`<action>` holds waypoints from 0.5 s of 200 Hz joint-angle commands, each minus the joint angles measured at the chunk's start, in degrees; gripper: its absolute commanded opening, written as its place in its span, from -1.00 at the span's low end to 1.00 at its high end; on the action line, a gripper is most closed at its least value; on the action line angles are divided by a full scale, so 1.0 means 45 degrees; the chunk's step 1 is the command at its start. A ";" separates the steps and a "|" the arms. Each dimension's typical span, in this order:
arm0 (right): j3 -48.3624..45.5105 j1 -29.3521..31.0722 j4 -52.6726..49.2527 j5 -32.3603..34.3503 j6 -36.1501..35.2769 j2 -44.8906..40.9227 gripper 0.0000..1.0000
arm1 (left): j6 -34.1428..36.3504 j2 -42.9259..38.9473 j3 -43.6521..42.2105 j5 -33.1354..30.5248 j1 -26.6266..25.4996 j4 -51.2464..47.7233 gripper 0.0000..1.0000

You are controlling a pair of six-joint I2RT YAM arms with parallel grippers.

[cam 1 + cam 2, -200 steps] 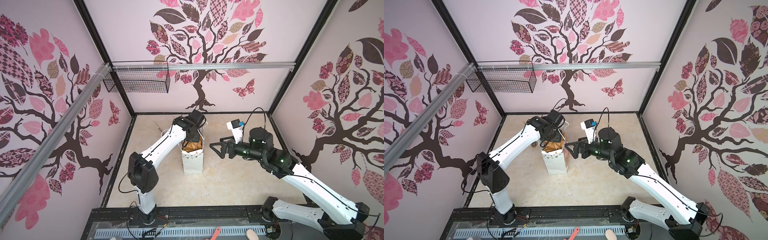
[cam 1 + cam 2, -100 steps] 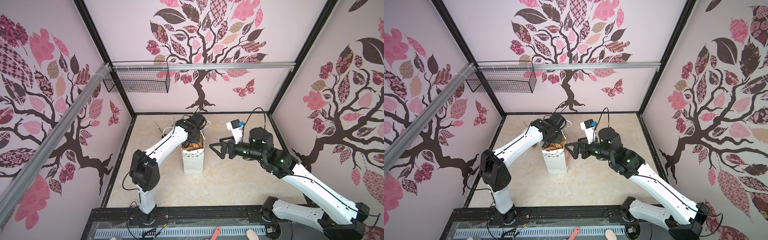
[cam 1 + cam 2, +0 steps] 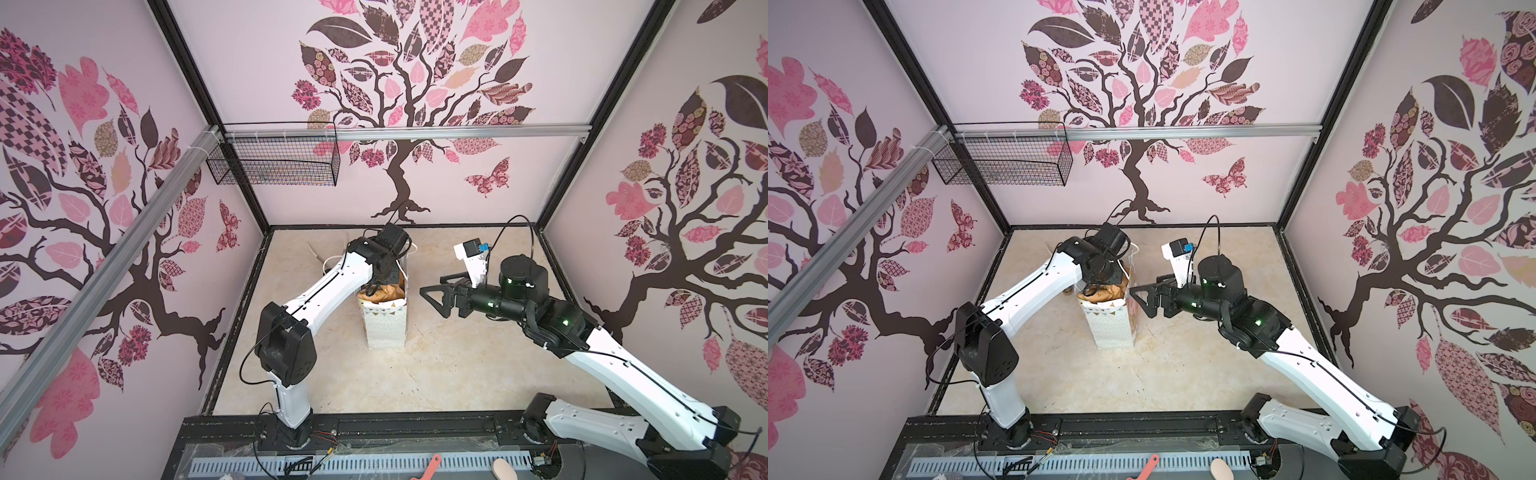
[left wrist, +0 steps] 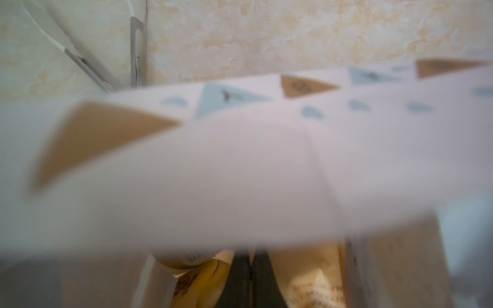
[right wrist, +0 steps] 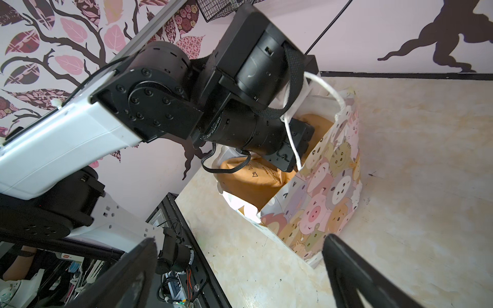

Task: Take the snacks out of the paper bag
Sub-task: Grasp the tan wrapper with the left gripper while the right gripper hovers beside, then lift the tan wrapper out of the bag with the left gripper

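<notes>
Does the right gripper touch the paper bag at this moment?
Apart. In a top view, a strip of bare floor shows between the open right gripper and the side of the paper bag.

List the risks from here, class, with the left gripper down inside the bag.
1. The bag stands free. The right gripper is open beside it, not holding it, so a lift could tip or drag it.
2. A cord handle lies across the left gripper and may snag.
3. That gripper is shut among the packets, yet no grip shows; it may come up empty.
</notes>
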 commanded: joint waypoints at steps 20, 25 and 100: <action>0.0261 -0.0003 0.0020 0.0239 0.0114 -0.0427 0.99 | 0.0128 -0.1320 0.0172 0.0322 0.0005 0.0284 -1.00; 0.0261 -0.0005 0.0051 0.0240 0.0133 -0.0427 0.99 | 0.0161 -0.1404 0.0242 0.0305 -0.0005 0.0270 -1.00; 0.0168 0.0000 0.0222 0.0246 0.0219 -0.0394 0.99 | 0.0227 -0.2487 0.0730 -0.0008 0.0003 0.0360 -1.00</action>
